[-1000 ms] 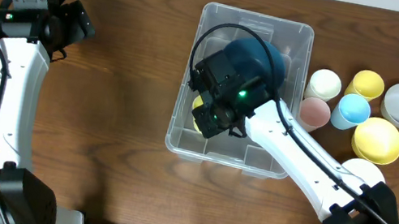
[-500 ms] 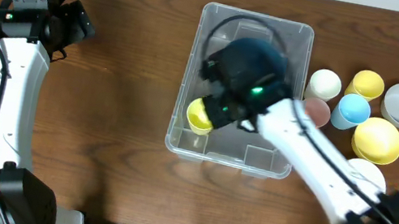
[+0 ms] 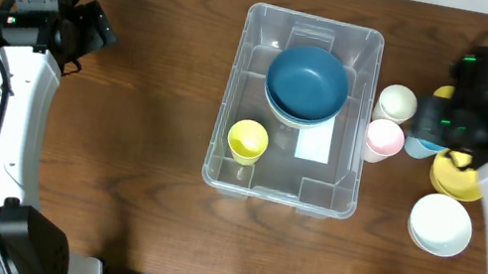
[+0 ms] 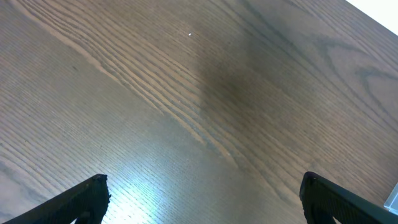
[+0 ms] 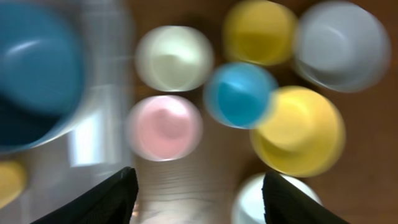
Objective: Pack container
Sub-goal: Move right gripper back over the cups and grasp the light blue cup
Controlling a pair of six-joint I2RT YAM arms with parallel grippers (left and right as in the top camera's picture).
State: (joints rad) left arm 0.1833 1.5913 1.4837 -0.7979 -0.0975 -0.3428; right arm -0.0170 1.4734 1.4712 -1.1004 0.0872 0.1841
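Wrist views alone show left gripper (image 4: 203,183) and right gripper (image 5: 198,177) spread wide, empty; overhead places a yellow cup (image 3: 247,141) at the container's (image 3: 282,179) eight o'clock.

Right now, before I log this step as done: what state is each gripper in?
Left gripper: open, holding nothing, over bare table.
Right gripper: open, holding nothing.
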